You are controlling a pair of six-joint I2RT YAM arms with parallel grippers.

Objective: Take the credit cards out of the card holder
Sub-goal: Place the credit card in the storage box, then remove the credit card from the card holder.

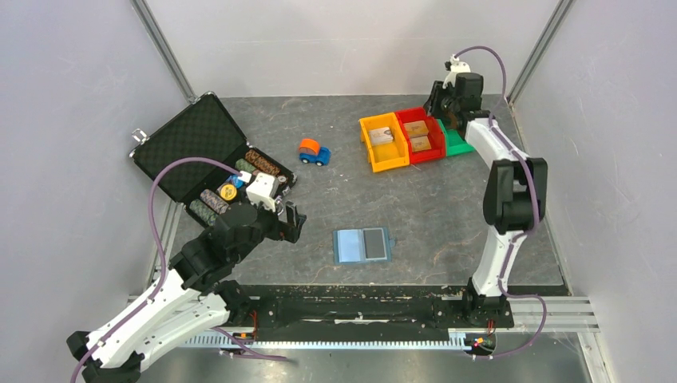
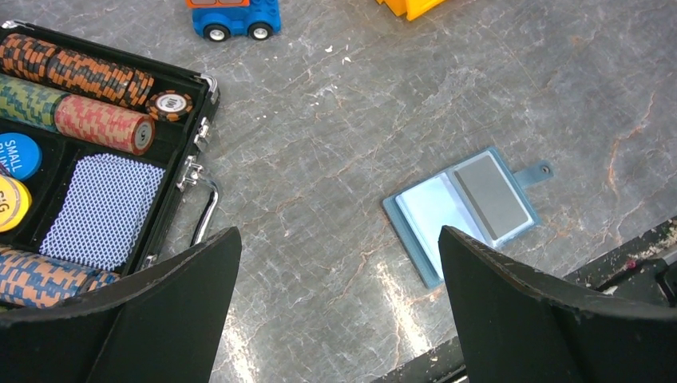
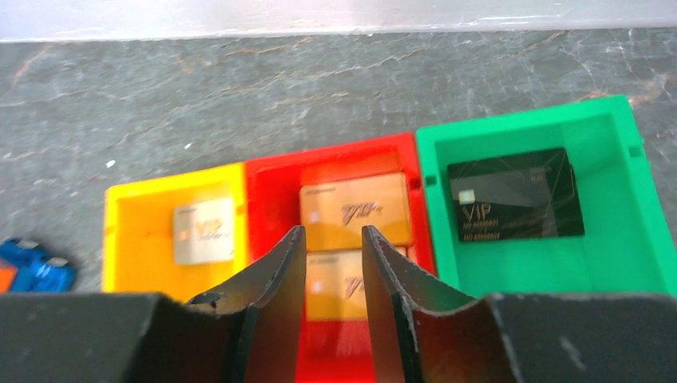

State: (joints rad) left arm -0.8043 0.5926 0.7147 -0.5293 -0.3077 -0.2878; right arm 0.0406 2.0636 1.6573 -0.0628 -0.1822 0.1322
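Note:
The card holder (image 1: 351, 246) (image 2: 427, 211) lies open and flat on the table, with a grey credit card (image 1: 374, 242) (image 2: 491, 195) in its right half. My left gripper (image 1: 295, 223) (image 2: 339, 235) hovers open just left of it, nothing between its fingers. My right gripper (image 1: 447, 116) (image 3: 334, 230) hangs over the red bin (image 3: 275, 179) in the middle of the three, jaws a little apart and empty. Two gold credit cards (image 3: 355, 211) lie in that bin, a silver one (image 3: 203, 231) in the yellow bin (image 3: 136, 239), and a black one (image 3: 515, 195) in the green bin (image 3: 631, 223).
An open black case (image 1: 199, 132) (image 2: 180, 239) of poker chips and playing cards sits at the left, close to my left arm. A blue-and-orange toy car (image 1: 314, 152) (image 2: 235, 16) stands mid-table. The three bins (image 1: 383, 148) stand in a row at the back right.

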